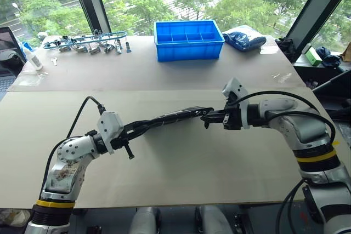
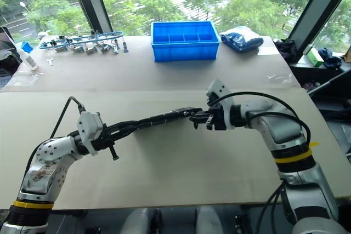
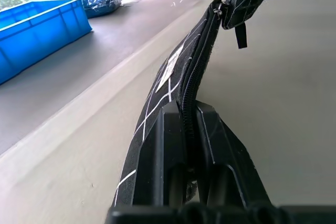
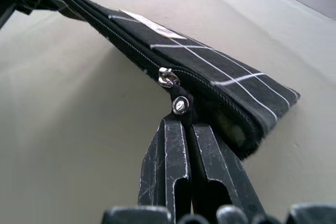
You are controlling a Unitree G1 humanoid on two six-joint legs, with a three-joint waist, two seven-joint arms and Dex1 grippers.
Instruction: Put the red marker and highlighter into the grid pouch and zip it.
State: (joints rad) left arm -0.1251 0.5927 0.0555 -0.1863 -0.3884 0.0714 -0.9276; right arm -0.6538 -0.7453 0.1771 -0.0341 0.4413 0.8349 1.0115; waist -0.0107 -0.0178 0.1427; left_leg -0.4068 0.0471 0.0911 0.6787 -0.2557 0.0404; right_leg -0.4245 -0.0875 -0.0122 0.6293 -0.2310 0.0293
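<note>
The grid pouch [image 1: 171, 117], black with white lines and a small white label, is stretched edge-up above the table between both grippers. My left gripper [image 1: 133, 129] is shut on the pouch's left end [image 3: 178, 72]. My right gripper [image 4: 181, 123] is shut on the black zipper pull strap [image 4: 181, 106] at the pouch's right end, just below the silver slider [image 4: 168, 77]. The zipper teeth look closed up to the slider, with a short gap still open between it and the pouch's right end. The red marker and the highlighter are out of view.
A blue divided bin [image 1: 188, 39] stands at the back centre, with a blue bag [image 1: 245, 40] to its right. Metal tools [image 1: 88, 42] and a white bottle [image 1: 31, 57] lie at the back left. A green box [image 1: 313, 56] sits off the table's right edge.
</note>
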